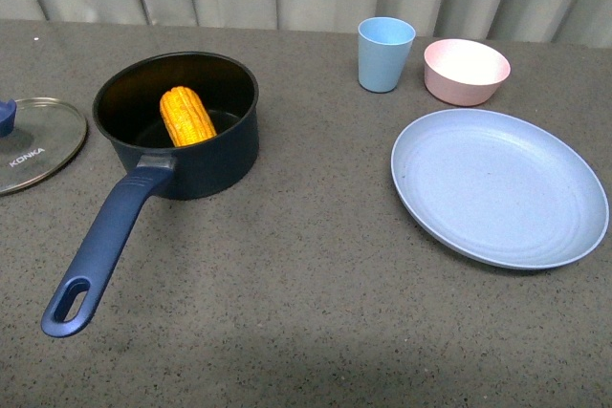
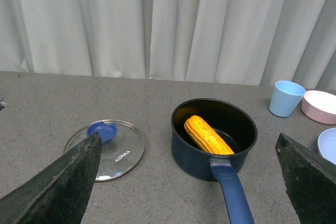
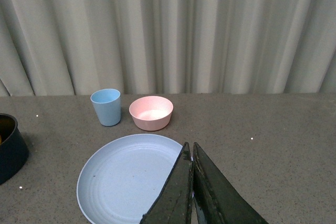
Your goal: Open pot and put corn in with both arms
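The navy pot [image 1: 225,145] stands open at the left of the table, its long blue handle [image 1: 100,250] pointing toward me. The corn [image 1: 186,116] lies inside it, leaning on the wall; it also shows in the left wrist view [image 2: 208,135]. The glass KONKA lid [image 1: 33,143] with its blue knob lies flat on the table left of the pot. No arm shows in the front view. My left gripper [image 2: 189,145] is open and empty, held back from the pot [image 2: 194,156] and lid [image 2: 113,150]. My right gripper [image 3: 190,148] is shut and empty above the near edge of a blue plate.
A large light blue plate [image 1: 499,186] lies at the right. A light blue cup [image 1: 384,54] and a small pink bowl [image 1: 466,71] stand behind it. A grey curtain hangs along the table's far edge.
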Controlling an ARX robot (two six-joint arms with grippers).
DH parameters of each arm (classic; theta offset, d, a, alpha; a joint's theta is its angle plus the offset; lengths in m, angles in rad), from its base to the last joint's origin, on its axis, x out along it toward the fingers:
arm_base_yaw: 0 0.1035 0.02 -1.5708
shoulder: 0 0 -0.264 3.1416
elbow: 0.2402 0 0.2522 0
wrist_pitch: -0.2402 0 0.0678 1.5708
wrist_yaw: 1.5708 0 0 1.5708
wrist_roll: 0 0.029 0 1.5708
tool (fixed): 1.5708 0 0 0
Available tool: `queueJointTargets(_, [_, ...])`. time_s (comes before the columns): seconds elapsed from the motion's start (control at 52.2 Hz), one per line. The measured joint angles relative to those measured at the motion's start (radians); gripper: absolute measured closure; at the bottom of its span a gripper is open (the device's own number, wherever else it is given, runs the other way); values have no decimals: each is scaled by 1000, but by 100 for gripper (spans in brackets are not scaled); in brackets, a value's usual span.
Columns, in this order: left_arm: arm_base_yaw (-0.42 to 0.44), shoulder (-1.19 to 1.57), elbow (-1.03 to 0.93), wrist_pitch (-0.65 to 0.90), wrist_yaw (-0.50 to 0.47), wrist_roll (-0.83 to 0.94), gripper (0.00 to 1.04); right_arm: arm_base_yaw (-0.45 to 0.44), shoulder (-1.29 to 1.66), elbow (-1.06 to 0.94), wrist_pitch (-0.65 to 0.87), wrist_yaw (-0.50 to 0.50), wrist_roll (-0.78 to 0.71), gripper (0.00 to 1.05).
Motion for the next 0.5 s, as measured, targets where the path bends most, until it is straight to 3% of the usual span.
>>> queueJointTargets(0.211, [0,0,0,0,0,0,7,0,-1,0,0,-1,0,104])
queueJointTargets(0.498, [0,0,0,0,0,0,7,0,-1,0,0,-1,-2,58])
